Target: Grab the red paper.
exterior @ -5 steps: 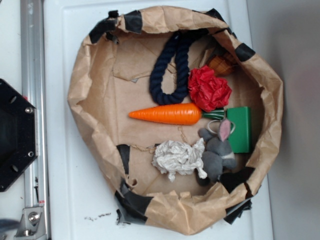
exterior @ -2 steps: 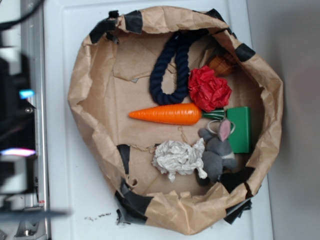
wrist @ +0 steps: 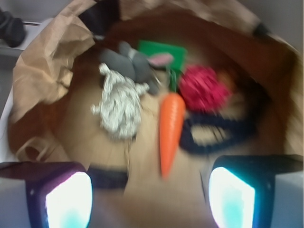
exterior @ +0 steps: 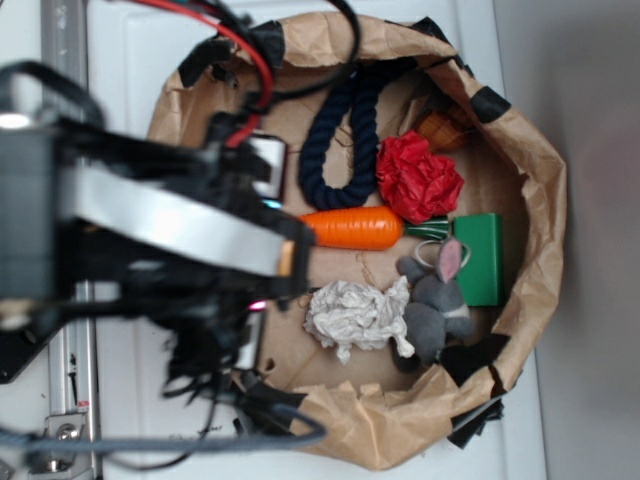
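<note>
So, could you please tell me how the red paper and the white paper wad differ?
The red paper is bright red and compact; the white paper wad is pale and more sprawling. The red one lies by the carrot's leafy end, the white one against the grey plush rabbit. Both are crumpled.

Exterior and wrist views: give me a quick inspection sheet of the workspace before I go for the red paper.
Surface: crumpled brown paper bowl on a white tray.
Job's things: red paper, free, between rope and green block.
Clutter: carrot, white paper wad, grey plush rabbit, green block, navy rope, brown item.
Grippers: gripper open, holding nothing, short of the paper.
Cables: red and black cables on the arm.
Surroundings: metal rail at left.
</note>
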Controlling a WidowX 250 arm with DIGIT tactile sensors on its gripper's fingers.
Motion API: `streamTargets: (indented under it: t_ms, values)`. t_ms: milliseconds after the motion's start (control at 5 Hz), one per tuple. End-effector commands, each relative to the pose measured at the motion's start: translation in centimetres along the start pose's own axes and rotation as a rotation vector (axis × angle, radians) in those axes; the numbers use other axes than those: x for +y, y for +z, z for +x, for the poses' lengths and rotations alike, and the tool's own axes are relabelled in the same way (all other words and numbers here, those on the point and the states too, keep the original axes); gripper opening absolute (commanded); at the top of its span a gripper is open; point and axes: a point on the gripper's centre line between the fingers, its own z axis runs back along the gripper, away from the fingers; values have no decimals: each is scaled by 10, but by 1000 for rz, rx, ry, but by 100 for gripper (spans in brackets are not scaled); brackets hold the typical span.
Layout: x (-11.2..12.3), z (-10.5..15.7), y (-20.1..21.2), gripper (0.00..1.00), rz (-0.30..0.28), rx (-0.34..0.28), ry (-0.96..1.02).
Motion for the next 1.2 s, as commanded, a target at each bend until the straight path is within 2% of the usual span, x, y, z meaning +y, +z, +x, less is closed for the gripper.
streamTargets:
  t_ms: [0, 200, 400, 600, 1000]
  values:
    - [32, 13, -40, 100, 72, 37, -51]
    - [55, 25, -37, 100, 45, 18, -16]
    - [64, 33, -8, 100, 23, -7, 4]
    - [65, 28, 13, 100, 12, -38, 11]
    - [49, 27, -52, 100, 22, 64, -59]
